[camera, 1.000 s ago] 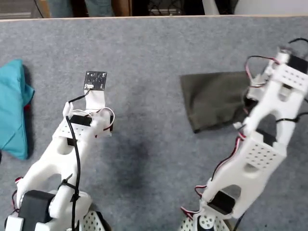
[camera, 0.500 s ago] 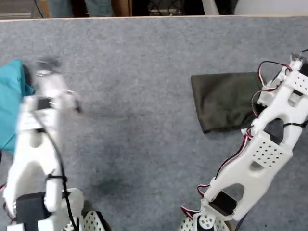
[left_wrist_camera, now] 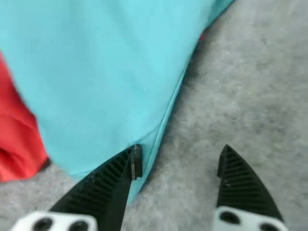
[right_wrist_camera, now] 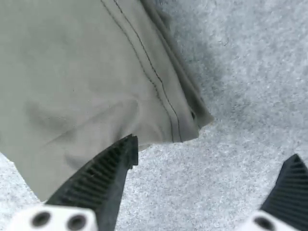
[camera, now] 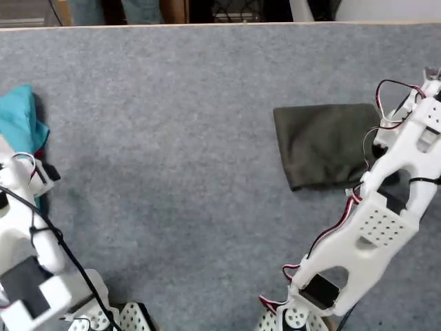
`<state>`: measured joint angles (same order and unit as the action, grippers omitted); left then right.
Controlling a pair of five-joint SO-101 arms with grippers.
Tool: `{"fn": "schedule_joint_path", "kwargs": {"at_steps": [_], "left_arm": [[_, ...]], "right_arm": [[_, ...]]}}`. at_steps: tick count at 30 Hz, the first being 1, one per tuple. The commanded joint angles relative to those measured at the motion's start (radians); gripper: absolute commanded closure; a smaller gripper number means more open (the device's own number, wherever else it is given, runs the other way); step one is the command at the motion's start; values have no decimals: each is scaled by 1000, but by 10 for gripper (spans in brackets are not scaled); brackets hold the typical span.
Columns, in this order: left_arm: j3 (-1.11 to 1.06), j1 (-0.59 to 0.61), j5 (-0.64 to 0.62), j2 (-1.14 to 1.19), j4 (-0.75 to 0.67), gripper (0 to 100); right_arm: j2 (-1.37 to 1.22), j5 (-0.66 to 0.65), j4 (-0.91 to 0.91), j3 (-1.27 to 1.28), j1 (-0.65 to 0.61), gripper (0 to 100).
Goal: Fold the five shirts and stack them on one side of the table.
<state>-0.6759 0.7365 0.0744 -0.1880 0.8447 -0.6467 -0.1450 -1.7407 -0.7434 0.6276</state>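
Nearest, at the left edge of the counter [camera: 179,138]: left jaws parted, gripping nothing, one tip over the hem of the teal shirt [left_wrist_camera: 96,62], red cloth [left_wrist_camera: 17,139] peeking out beside it. Farther back, on the right: right jaws spread wide, likewise empty, one tip over a corner of the folded olive shirt [right_wrist_camera: 72,72].

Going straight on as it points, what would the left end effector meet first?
Most likely the hem of the teal shirt, just ahead of the open left end effector; depth is unclear.
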Motion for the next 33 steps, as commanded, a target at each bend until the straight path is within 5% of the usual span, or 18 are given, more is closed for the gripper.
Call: {"fn": "schedule_joint_path", "kwargs": {"at_steps": [1, 8, 16, 22, 29, 31, 33], "left_arm": [[12, 13, -3, 41, -18, 748], [73, 1, 5, 49, -25, 981], [88, -91, 6, 44, 25, 972], [82, -306, 5, -124, 213, 972], [12, -759, 5, -491, 356, 972], [-12, -788, 6, -577, 358, 970], [-45, -688, 6, -620, 336, 967]], "right_arm": [[101, -2, -6, -42, -8, 557], [200, 0, -18, -35, -8, 557], [311, 0, -20, -35, 9, 557], [386, -6, -20, -35, 80, 557], [403, -8, -20, -35, 149, 557], [400, -8, -20, -33, 157, 557], [400, -8, -20, -33, 157, 557]]}}
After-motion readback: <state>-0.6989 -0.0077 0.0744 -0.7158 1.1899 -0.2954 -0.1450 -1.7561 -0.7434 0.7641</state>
